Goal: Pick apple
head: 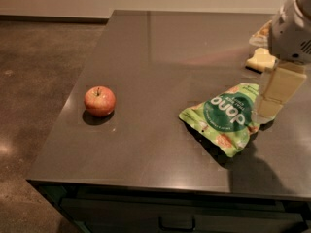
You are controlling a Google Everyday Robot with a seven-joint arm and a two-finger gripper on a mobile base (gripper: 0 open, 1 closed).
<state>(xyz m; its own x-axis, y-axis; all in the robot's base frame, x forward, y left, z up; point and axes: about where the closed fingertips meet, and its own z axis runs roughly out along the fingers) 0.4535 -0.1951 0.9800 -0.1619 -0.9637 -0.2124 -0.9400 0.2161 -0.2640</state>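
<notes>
Camera view: a dark grey surface [160,47] is shown, with the hand [273,95] held at its right side, above the corner of a green snack bag [226,116]. The hand is spread wide open. The apple [99,101] is set well apart, near the left edge. If it is nudged, it could be rolled off that edge.

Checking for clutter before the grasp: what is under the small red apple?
Under the small round red apple only the dark grey tabletop and a shadow show; the contact spot is covered. The robot's cream hand hangs far right, by the green snack bag.
</notes>
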